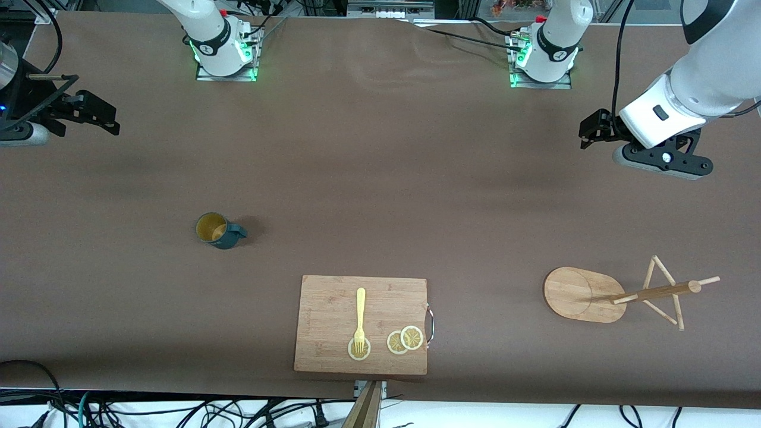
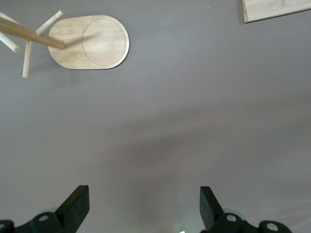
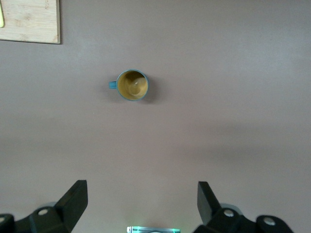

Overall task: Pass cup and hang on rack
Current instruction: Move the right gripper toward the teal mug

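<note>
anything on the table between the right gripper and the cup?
Nothing. The right wrist view shows only bare brown tabletop between the open right gripper and the cup; the cutting board's corner lies off to one side.

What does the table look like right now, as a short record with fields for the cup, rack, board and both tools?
cup: upright on the table, toward the right arm's end, untouched
rack: standing toward the left arm's end, pegs bare
cutting board: nearest the front camera, between cup and rack
on board: yellow fork, three lemon slices
right tool: open, empty, in the air at the right arm's end
left tool: open, empty, in the air at the left arm's end
</note>
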Controlling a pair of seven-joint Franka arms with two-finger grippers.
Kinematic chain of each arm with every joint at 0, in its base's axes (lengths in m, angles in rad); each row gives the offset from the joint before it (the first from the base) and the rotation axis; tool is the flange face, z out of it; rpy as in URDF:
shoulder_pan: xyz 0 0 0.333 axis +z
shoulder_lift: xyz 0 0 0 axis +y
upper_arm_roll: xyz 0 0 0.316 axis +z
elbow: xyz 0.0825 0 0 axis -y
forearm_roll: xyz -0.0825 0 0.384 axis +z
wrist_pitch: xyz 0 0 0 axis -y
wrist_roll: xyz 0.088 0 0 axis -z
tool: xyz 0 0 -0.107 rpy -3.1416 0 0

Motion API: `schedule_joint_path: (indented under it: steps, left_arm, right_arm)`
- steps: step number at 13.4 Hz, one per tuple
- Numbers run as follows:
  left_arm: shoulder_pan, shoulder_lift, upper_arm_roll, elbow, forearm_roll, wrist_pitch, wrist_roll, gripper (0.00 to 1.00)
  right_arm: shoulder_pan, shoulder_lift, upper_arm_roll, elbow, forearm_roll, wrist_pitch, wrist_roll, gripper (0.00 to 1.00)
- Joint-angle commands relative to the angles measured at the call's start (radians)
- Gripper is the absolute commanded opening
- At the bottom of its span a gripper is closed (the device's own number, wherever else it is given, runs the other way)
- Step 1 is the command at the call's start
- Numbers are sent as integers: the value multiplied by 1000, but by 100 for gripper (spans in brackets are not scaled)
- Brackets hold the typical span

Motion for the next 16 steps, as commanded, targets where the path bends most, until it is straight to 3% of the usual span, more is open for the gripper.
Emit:
schedule_joint_path:
  steps: [1, 7, 10, 16]
  left_arm:
    - [1, 4, -10, 24, 22, -22, 11, 100]
    - [2, 2, -16, 24, 17, -25, 8, 100]
    - [7, 2, -15, 24, 19, -26, 9, 100]
    - [5, 2, -16, 24, 19, -23, 8, 100]
  right_arm:
    - [-9, 21, 0, 12, 37, 1, 6, 100]
    - [0, 70, 3, 9, 40, -14, -14, 100]
    - [-3, 88, 4, 6, 36, -92, -8, 100]
    - [-9, 179, 3, 13, 39, -39, -16, 100]
